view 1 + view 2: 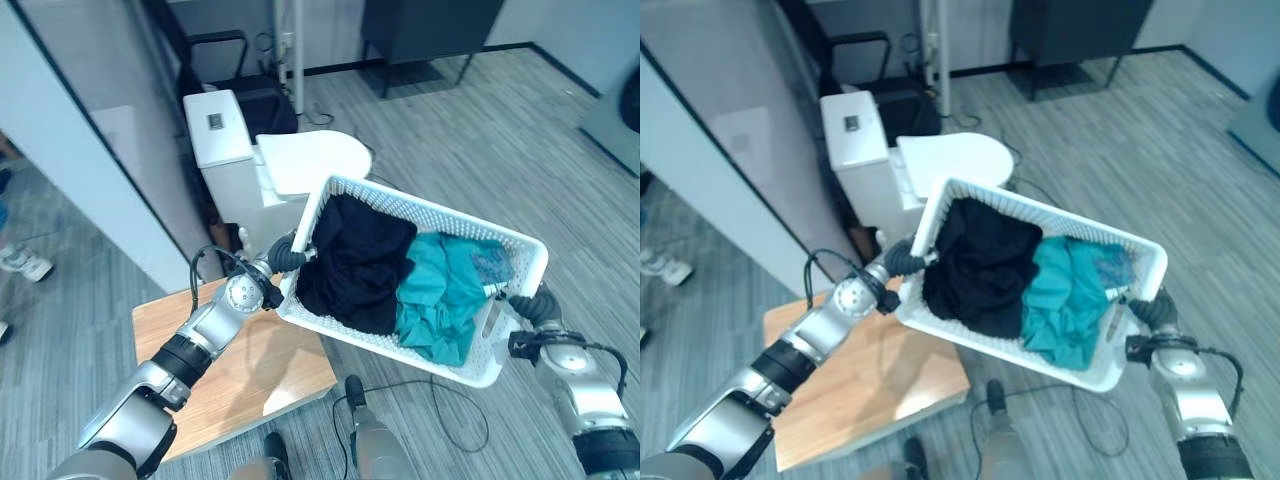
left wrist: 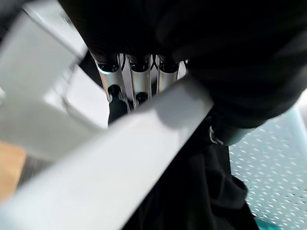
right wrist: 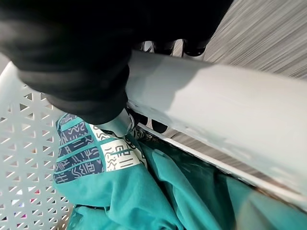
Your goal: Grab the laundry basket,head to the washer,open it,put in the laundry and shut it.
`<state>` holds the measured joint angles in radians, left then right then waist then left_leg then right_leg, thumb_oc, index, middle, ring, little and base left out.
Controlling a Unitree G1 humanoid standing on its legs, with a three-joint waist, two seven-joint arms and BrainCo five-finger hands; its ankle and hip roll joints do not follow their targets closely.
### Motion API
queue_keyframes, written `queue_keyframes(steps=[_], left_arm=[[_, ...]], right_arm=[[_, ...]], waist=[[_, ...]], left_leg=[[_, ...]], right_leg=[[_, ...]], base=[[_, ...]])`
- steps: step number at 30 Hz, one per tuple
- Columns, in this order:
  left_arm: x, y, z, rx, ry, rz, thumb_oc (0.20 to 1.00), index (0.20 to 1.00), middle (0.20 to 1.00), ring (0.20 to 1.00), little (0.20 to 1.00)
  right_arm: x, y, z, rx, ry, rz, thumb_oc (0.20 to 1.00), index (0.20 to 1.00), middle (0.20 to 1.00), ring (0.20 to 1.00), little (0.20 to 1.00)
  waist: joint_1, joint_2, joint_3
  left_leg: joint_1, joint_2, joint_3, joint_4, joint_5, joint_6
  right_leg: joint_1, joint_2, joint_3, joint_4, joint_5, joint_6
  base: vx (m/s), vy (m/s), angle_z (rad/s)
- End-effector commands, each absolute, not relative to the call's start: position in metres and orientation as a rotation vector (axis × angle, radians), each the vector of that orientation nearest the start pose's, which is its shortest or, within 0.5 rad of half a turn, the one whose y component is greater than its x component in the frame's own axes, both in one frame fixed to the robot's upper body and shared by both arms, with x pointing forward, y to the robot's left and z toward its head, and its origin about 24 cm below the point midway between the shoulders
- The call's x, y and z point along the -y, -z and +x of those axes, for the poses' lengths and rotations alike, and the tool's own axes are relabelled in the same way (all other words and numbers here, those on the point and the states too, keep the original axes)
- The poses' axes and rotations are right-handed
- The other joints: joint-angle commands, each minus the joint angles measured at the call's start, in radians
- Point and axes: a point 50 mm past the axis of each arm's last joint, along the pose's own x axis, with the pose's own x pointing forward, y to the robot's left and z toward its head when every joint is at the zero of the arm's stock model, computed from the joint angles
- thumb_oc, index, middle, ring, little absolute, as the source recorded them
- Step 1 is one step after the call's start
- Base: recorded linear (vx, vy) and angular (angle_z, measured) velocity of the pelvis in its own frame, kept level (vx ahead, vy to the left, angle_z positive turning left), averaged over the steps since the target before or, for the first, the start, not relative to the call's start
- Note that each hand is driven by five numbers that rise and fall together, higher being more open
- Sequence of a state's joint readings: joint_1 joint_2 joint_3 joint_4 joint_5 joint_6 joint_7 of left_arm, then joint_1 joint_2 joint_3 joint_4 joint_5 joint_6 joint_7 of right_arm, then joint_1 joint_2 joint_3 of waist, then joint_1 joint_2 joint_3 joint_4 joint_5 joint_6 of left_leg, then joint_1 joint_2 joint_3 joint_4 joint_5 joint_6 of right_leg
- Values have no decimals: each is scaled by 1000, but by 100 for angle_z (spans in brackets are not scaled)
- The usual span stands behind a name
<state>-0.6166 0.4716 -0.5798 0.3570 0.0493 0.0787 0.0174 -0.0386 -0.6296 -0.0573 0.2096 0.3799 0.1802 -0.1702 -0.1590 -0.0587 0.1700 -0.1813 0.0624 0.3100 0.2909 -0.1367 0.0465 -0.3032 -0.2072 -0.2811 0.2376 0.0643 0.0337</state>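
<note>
Toilet (image 1: 262, 165) first — the white toilet stands ahead of us and toward our left, its round lid still closed, beyond the wooden counter (image 1: 250, 375) by our left arm. Between us and it we carry the white laundry basket (image 1: 520, 262), lifted clear of the counter and tilted, its long axis running from our left hand to our right, so the toilet lies off the left end. Inside, black clothes (image 1: 355, 260) fill the left half and teal clothes (image 1: 440, 295) the right. Our left hand (image 2: 136, 79) is curled over the rim at the near-toilet end; our right hand (image 3: 96, 91) is wrapped round the opposite rim — both closed on the basket. We judge the left hand nearer the lid.
</note>
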Motion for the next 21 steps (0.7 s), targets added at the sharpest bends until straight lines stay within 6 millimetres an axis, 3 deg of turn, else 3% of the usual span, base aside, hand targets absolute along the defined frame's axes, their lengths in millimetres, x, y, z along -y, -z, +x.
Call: queue_keyframes(steps=[1,2,4,5,7,8,9,11,13,14,16,18,19,20,21], left_arm=[[-100,-165,354,366,390,778,200,200,200,200,200],[-101,-165,353,366,389,777,200,200,200,200,200],[-131,-172,357,349,294,785,200,200,200,200,200],[-147,-177,357,346,244,785,200,200,200,200,200],[-163,-181,358,340,195,794,200,200,200,200,200],[-172,-183,357,338,163,802,200,200,200,200,200],[-175,-182,357,333,153,799,200,200,200,200,200],[-185,-180,356,318,126,795,200,200,200,200,200],[-197,-181,353,306,102,798,200,200,200,200,200],[-203,-181,350,302,90,798,200,200,200,200,200],[-209,-182,349,298,69,796,200,200,200,200,200],[-212,-183,349,303,50,771,200,200,200,200,200],[-216,-183,348,303,40,761,200,200,200,200,200],[-216,-183,348,303,40,760,200,200,200,200,200],[-220,-182,345,303,33,741,200,200,200,200,200]], right_arm=[[297,-117,270,45,218,-274,200,200,200,200,200],[296,-117,270,44,217,-275,200,200,200,200,200],[300,-113,269,20,234,-279,200,200,200,200,200],[303,-108,268,-3,252,-274,200,200,200,200,200],[304,-102,265,-22,259,-262,200,200,200,200,200],[307,-103,260,-23,266,-267,200,200,200,200,200],[308,-105,258,-15,269,-267,200,200,200,200,200],[306,-111,261,9,258,-267,200,200,200,200,200],[308,-116,260,30,261,-265,200,200,200,200,200],[309,-116,257,29,262,-263,200,200,200,200,200],[311,-116,255,25,268,-254,200,200,200,200,200],[312,-120,255,43,268,-252,200,200,200,200,200],[311,-122,256,47,259,-249,200,200,200,200,200],[311,-122,257,48,258,-249,200,200,200,200,200],[305,-125,263,61,222,-226,200,200,200,200,200]], waist=[[57,33,-15],[63,28,-13],[96,16,-51],[127,2,-82],[161,-22,-105],[170,-40,-109],[167,-41,-111],[179,-32,-104],[191,-22,-94],[193,-12,-89],[196,-5,-77],[210,-3,-36],[219,-5,-11],[213,-4,-10],[228,-24,12]], left_leg=[[68,7,12,-96,-45,32],[71,5,20,-91,-52,33],[36,38,121,-51,-51,43],[-2,73,178,-46,-27,27],[-36,114,223,-43,12,-2],[-69,159,239,-25,63,-43],[-72,185,248,-24,84,-64],[-79,257,270,-12,123,-104],[-79,318,283,-32,194,-146],[-67,351,280,-68,255,-182],[-61,363,221,-143,329,-221],[-75,318,27,-184,364,-235],[-87,284,-57,-164,338,-211],[-94,283,-65,-156,334,-210],[-73,178,-237,-81,193,-178]], right_leg=[[190,-107,-20,258,-139,147],[182,-112,-8,274,-148,148],[289,-139,-15,301,-126,159],[366,-174,-40,239,-77,167],[423,-181,-51,130,-13,186],[440,-156,-37,15,-30,192],[434,-141,-31,-13,-41,197],[465,-100,-58,-103,-131,194],[468,-50,-70,-153,-226,172],[466,-7,-58,-169,-260,149],[462,46,-41,-190,-286,126],[444,78,-20,-184,-290,103],[421,80,-16,-174,-270,94],[422,81,-22,-173,-271,94],[397,75,14,-175,-243,85]], base=[[-136,58,-208],[-255,-30,-176],[-367,-163,-131],[-417,-269,-181],[-458,-424,-273],[-438,-536,-240],[-403,-542,-152],[-274,-379,-97],[-245,-377,-84],[-217,-393,-91],[-200,-320,-72],[-275,-239,-23],[-251,-144,-27],[-334,-209,-29],[-200,-179,-20]])
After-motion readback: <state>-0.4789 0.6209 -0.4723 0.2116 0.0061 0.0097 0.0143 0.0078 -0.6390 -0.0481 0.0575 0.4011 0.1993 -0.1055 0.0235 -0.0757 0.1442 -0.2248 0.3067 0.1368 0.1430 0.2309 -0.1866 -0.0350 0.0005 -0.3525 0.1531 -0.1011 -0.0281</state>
